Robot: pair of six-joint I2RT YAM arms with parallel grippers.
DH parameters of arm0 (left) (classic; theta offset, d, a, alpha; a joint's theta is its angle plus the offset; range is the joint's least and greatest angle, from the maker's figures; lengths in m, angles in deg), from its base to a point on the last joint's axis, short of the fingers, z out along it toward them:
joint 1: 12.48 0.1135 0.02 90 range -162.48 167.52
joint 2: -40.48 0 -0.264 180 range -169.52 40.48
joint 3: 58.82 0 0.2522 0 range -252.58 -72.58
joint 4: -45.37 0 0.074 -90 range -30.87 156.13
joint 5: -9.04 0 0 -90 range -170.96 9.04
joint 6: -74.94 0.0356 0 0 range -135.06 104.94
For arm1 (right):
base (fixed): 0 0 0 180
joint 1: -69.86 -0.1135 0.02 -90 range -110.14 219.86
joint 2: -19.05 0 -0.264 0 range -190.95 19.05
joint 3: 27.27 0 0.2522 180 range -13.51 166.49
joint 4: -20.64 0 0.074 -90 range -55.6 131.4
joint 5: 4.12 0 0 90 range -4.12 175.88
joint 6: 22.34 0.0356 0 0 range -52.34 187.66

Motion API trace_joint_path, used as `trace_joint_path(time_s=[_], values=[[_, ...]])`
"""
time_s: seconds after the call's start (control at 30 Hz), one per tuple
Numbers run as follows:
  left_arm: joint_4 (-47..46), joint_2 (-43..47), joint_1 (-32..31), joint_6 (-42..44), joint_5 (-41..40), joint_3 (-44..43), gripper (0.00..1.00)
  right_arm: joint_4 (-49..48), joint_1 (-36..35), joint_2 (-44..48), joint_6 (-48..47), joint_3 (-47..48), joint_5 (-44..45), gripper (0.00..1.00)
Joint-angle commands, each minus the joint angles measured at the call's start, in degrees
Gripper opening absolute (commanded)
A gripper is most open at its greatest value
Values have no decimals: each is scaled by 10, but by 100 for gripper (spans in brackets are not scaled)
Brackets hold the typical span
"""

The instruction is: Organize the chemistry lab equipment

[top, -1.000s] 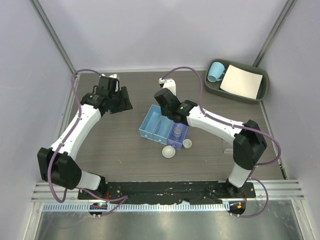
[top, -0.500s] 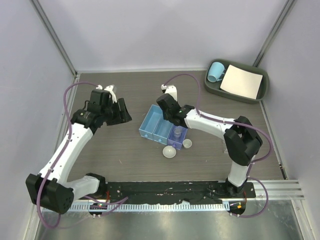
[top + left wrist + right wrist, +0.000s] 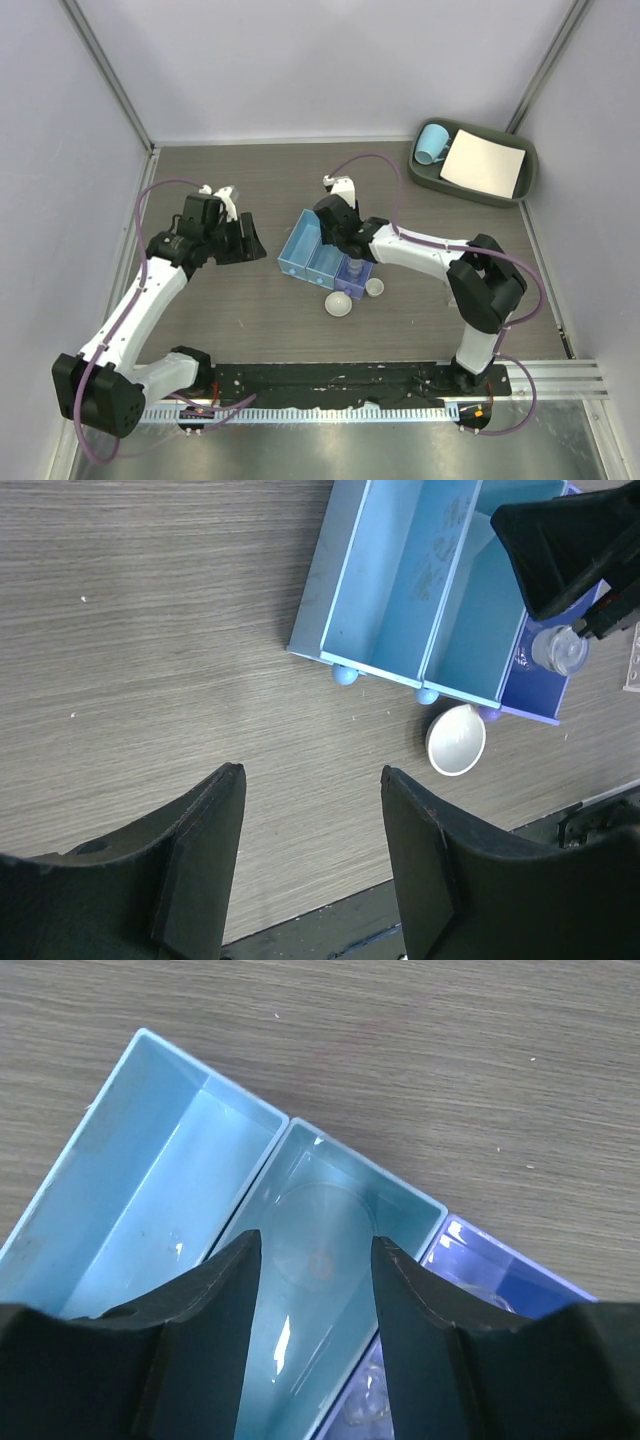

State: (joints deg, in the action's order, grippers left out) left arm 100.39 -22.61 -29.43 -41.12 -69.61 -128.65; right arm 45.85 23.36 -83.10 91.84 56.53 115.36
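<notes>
White round dishes (image 3: 337, 304) (image 3: 374, 287): two; blue compartments (image 3: 150, 1160): three; clear funnel (image 3: 315, 1250): one.

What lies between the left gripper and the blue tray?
Only bare wooden table separates left gripper and blue tray, seen in the left wrist view.

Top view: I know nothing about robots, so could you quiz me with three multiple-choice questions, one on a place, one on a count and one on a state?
1. Where is the mug? A) on a shelf B) in the green tray C) on the floor
2. How many white dishes lie by the bins? A) one B) two C) four
3. How is the left gripper? A) open, empty B) shut on a dish C) shut on the mug

1 B: it lies in the far right tray.
2 B: two sit at the bins' near side.
3 A: its jaws stand apart with nothing between them.
</notes>
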Motion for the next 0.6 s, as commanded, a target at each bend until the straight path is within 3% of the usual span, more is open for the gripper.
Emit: trace_joint_path(time_s=[0.0, 0.23, 0.57], values=[[-28, 22, 2, 15, 27, 3, 61, 27, -24, 79, -1, 15, 23, 54], [-33, 43, 3, 9, 48, 12, 61, 108, -93, 194, 4, -20, 87, 59], [-37, 66, 3, 10, 67, 18, 61, 124, -154, 315, 195, -185, 102, 58]])
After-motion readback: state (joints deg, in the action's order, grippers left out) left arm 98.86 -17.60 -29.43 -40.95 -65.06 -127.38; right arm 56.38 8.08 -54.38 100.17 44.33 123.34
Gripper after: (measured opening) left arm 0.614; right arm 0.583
